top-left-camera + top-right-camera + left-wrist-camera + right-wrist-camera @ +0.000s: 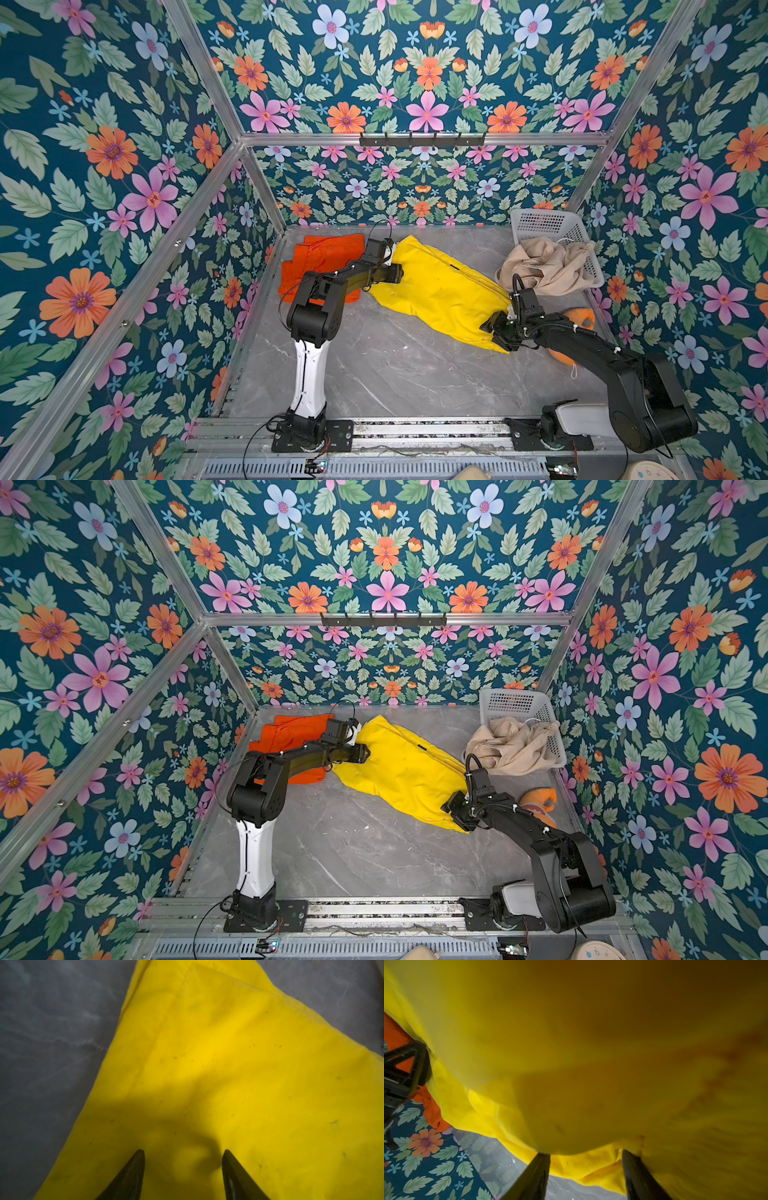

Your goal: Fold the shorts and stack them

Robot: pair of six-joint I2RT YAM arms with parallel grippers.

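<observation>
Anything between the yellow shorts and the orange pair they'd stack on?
No loose object lies between them: the yellow shorts end right beside the orange shorts in both top views. Only the left arm reaches across the near part of the orange shorts, so it would likely have to clear first.

Yellow shorts [440, 291], orange shorts [320, 257], beige shorts [540, 266], grey marbled table [395, 374]

No text, brand, number or sign can be read in any view. The yellow shorts [440, 291] carry a small dark tag [454, 267], lying between the left gripper [184, 1151] and the right gripper [586, 1152], but it is too small to read.
</observation>
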